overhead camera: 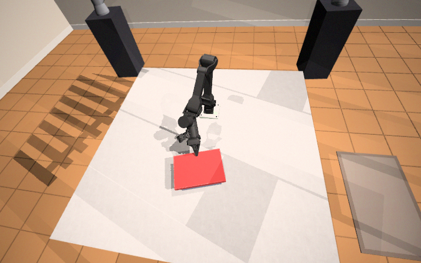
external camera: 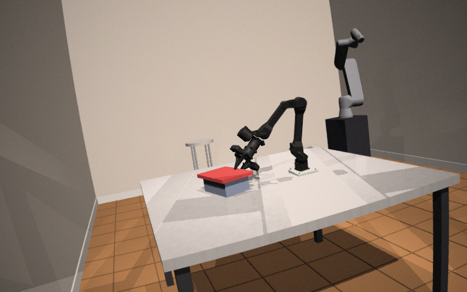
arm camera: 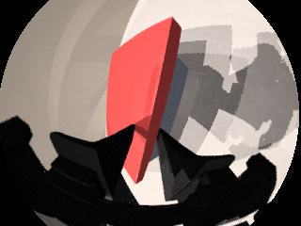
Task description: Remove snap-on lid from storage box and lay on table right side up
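The red lid (overhead camera: 198,170) (external camera: 224,173) (arm camera: 136,80) lies level on top of the blue-grey storage box (external camera: 237,187) (arm camera: 180,89), overhanging its walls. The box stands on the table; from above the lid hides nearly all of it. My gripper (overhead camera: 196,153) (external camera: 240,169) (arm camera: 146,130) is at the lid's edge nearest the arm base, tilted down toward it. One finger is on the lid's top face, the other below the overhanging rim. It is shut on that edge. The lower fingertip is hidden in the top and exterior views, so its contact is hard to see there.
The white table (overhead camera: 130,198) (external camera: 327,202) carries the arm's base plate (overhead camera: 214,116) (external camera: 292,171) behind the box. Dark pedestals (overhead camera: 118,43) (overhead camera: 325,40) with grey arms stand beyond the table's far corners. A stool (external camera: 199,142) stands behind the table.
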You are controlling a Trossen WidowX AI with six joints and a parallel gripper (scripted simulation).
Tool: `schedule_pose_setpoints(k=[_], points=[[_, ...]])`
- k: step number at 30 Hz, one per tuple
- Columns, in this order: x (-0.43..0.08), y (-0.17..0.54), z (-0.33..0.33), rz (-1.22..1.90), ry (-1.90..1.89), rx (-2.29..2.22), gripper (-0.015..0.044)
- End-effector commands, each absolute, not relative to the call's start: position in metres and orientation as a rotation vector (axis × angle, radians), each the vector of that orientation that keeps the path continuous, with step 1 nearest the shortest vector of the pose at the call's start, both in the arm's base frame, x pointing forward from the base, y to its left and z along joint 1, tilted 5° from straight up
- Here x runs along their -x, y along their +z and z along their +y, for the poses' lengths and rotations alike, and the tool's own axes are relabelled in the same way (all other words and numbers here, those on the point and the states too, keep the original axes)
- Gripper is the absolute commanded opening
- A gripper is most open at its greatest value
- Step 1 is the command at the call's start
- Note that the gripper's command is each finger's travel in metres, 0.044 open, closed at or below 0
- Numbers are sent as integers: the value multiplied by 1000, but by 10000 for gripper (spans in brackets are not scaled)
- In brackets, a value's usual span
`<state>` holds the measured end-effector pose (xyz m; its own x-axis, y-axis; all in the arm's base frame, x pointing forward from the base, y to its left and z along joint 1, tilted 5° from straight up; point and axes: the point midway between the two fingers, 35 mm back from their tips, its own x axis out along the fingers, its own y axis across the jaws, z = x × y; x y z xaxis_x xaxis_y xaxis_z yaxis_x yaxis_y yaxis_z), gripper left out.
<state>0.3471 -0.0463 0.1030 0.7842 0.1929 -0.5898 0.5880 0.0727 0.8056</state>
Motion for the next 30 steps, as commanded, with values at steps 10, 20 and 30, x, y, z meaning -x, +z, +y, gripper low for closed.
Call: schedule_pose_setpoints(k=[10, 20, 30], points=[[-347, 104, -46, 662, -332, -1498, 0], [-346, 106, -46, 662, -332, -1498, 0], [-345, 108, -46, 662, -332, -1498, 0]])
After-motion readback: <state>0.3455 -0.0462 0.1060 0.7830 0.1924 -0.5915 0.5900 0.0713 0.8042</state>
